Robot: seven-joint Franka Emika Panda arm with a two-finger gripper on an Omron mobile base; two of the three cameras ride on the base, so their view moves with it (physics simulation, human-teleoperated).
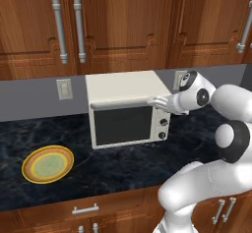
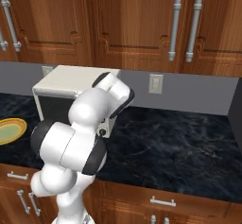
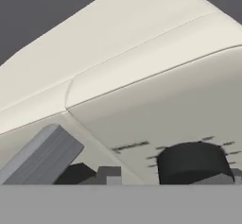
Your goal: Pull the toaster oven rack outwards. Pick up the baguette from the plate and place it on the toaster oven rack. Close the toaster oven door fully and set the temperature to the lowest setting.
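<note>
hovering at the toaster oven's [image 1: 127, 108] upper right corner, claw [image 1: 156, 101] spread unclear, above the top knob [image 3: 191, 164]; risks nudging the closed toaster oven door [image 1: 123, 124] or overturning the dial.

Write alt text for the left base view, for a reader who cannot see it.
A white robot arm reaches its gripper to the right end of the handle of the closed toaster oven door, on a cream toaster oven standing on a dark marble counter. A plate with nothing on it lies to the oven's left, below wooden cabinets.

Both base views share the toaster oven [image 1: 127, 108]; hand view looks close.
</note>
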